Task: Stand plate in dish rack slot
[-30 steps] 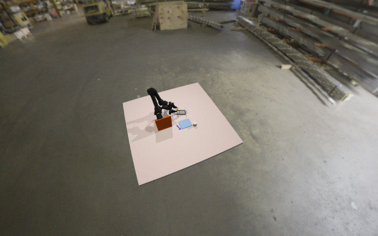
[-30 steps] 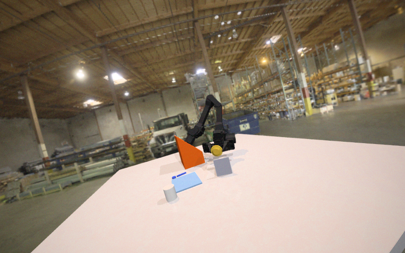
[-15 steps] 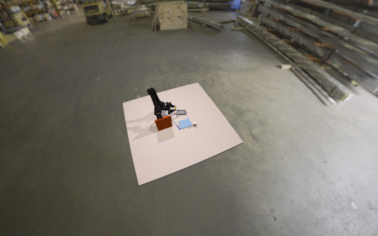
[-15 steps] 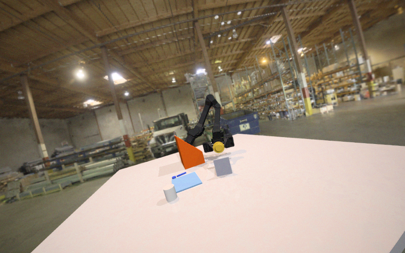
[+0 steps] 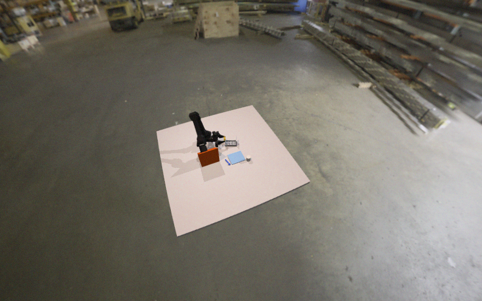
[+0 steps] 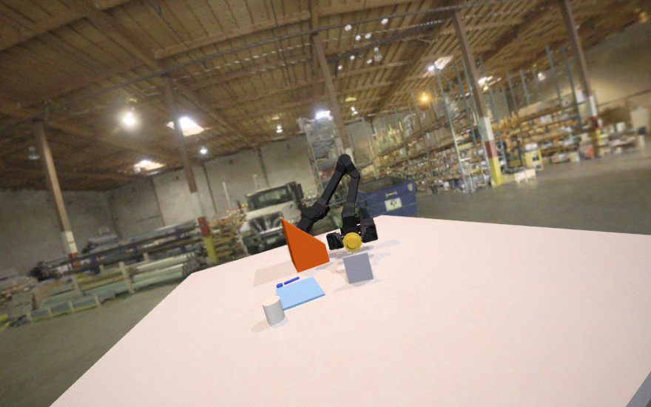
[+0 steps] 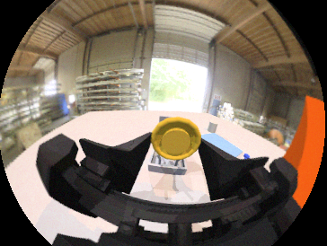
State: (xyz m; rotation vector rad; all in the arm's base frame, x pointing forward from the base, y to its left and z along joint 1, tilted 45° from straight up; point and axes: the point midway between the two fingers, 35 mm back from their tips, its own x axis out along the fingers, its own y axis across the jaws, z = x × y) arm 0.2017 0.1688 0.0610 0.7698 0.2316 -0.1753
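The yellow plate (image 5: 224, 138) (image 6: 352, 242) (image 7: 176, 140) is held on edge, roughly upright, its round face towards the wrist camera and the exterior view. My gripper (image 5: 221, 140) (image 6: 352, 237) (image 7: 175, 137) is shut on it, with one finger at each side of its rim. The grey dish rack (image 5: 230, 143) (image 7: 167, 170) stands on the table beyond the gripper and lower than the plate. In the exterior view only its tall grey end panel (image 6: 358, 268) shows plainly. The plate hides part of the rack's slots in the wrist view, and they are very small in the top view.
An orange upright panel (image 5: 208, 157) (image 6: 307, 251) (image 7: 310, 144) stands near the arm's base. A light blue flat square (image 5: 236, 157) (image 6: 301, 291) (image 7: 223, 144), a blue stick (image 5: 227, 162) (image 6: 291, 280) and a grey cylinder (image 5: 248, 158) (image 6: 274, 311) (image 7: 212, 127) are to one side of the rack.
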